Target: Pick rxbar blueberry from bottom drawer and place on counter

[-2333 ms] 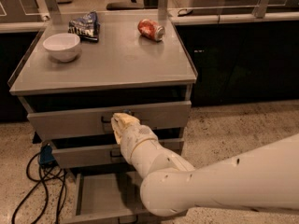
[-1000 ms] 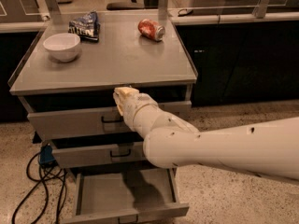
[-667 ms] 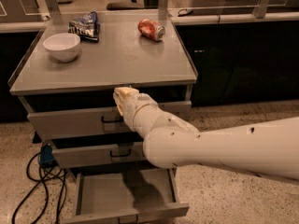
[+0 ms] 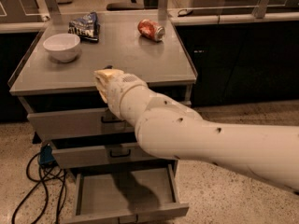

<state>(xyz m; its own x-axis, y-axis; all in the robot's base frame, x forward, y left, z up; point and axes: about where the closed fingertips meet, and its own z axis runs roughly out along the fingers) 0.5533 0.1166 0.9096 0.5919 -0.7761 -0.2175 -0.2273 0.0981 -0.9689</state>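
1. Cream-coloured arm fills the lower right, slanting up and left across the cabinet front.
2. Grey metal counter next, broad and flat, with a thin raised rim.
3. Bottom drawer is pulled right out. I see a bare grey floor with the arm's shadow across it and no snack bar in there.
4. On the counter, a white bowl sits back left. A blue-and-white chip bag lies just behind it, and a red can lies on its side further right.
5. Now the gripper: it hangs at the counter's front edge, left of centre, well above the open drawer. It is clamped shut.
6. Smallest of all, a dark sliver pokes out just past the gripper's tip, over the counter edge. My guess is that's the snack bar, carried. Which way it points and how its long side runs are hidden.
7. If so, the coming move turns on open counter lying straight ahead of the gripper, with the bowl away to the left.
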